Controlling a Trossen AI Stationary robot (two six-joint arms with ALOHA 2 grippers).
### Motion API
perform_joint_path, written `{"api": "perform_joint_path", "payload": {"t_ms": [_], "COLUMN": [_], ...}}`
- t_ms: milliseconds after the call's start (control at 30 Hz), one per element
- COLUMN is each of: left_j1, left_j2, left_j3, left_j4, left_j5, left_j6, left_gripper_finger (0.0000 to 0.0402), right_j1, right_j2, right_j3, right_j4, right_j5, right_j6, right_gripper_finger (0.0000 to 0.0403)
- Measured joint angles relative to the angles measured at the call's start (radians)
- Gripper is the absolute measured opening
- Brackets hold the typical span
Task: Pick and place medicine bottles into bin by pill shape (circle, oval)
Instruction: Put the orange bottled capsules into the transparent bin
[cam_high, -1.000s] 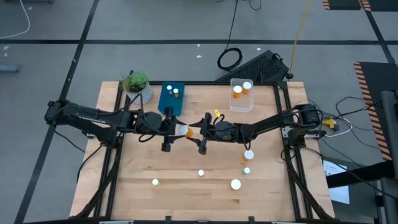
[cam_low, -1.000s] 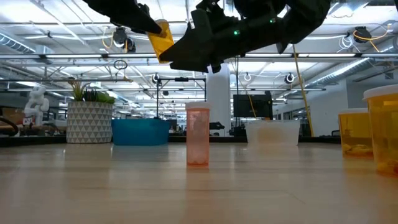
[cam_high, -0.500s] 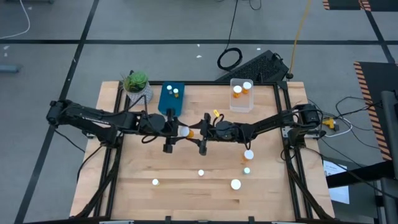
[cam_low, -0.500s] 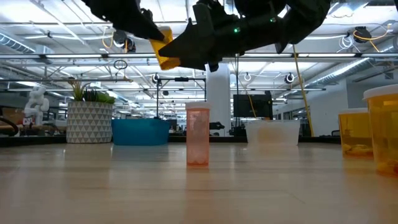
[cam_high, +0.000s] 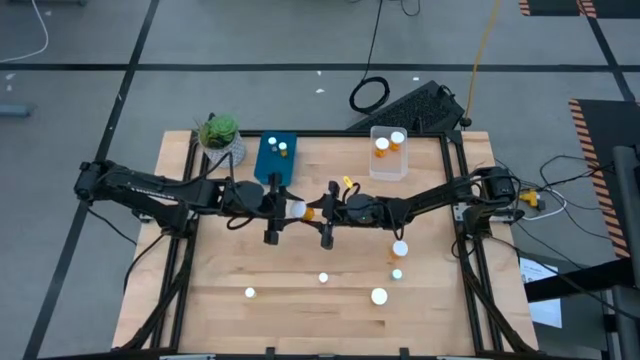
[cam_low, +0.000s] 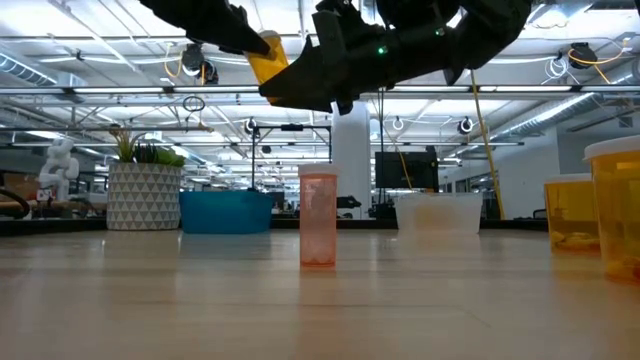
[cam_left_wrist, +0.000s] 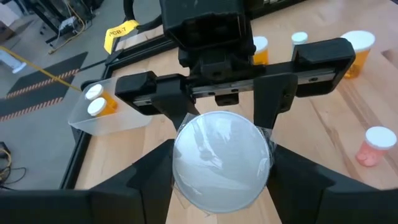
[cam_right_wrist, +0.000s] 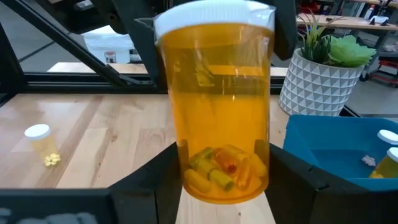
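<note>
Held bottle: I have an orange bottle (cam_right_wrist: 214, 99) up in the air over the middle of the counter (cam_high: 300, 310), white cap toward the left arm, base toward the right.
Contents: through the wall I read elongated capsule-like pills in the base, so I judge this one oval.
Left gripper (cam_high: 272, 207): its fingers sit either side of the white cap in the left wrist view; it looks closed on the bottle at the cap end.
Right gripper (cam_high: 325, 213): it faces the left one, fingers flanking the bottle's base; I cannot tell if they actually press on it.
Step in hand: this reads as a hand-over or an inspection between the arms. To do it well I keep one grip firm until the other is confirmed, and keep the bottle level.
Loose bottles: several white-capped ones stand on the near half of the counter, a pink one (cam_low: 318, 217) among them.
Blue bin (cam_high: 276, 158): far left, beside the potted plant (cam_high: 220, 137), two bottles inside.
Clear bin (cam_high: 389, 166): far right, two orange bottles inside.
</note>
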Motion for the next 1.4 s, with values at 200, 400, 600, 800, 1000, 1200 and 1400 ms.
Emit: {"api": "perform_joint_path", "payload": {"t_ms": [200, 400, 600, 800, 1000, 1200, 1400], "left_j1": [-0.010, -0.035, -0.073, -0.054, -0.015, 0.037, 0.079], "left_j2": [0.000, -0.019, -0.074, -0.155, -0.178, -0.129, -0.023], "left_j3": [0.000, 0.000, 0.000, -0.001, -0.090, -0.261, -0.341], "left_j4": [-0.002, 0.004, -0.053, -0.225, -0.085, 0.365, 0.685], "left_j5": [-0.006, -0.060, -0.147, -0.221, -0.167, -0.043, 0.102], "left_j6": [-0.010, -0.035, -0.031, -0.113, -0.138, -0.136, -0.182], "left_gripper_finger": [0.0253, 0.0323, 0.0365, 0.0353, 0.0330, 0.0326, 0.0326], "right_j1": [-0.001, -0.001, -0.001, -0.004, -0.020, -0.027, -0.034], "right_j2": [0.000, -0.002, -0.002, -0.038, -0.096, -0.097, -0.097], "right_j3": [0.000, 0.000, 0.000, -0.024, -0.120, -0.179, -0.194], "right_j4": [-0.004, -0.013, -0.022, -0.014, 0.099, 0.225, 0.278], "right_j5": [0.000, 0.000, 0.000, 0.000, -0.001, -0.002, 0.000], "right_j6": [-0.002, -0.002, -0.001, -0.006, -0.012, -0.022, -0.026], "right_gripper_finger": [0.0183, 0.0184, 0.0184, 0.0180, 0.0180, 0.0184, 0.0182]}}
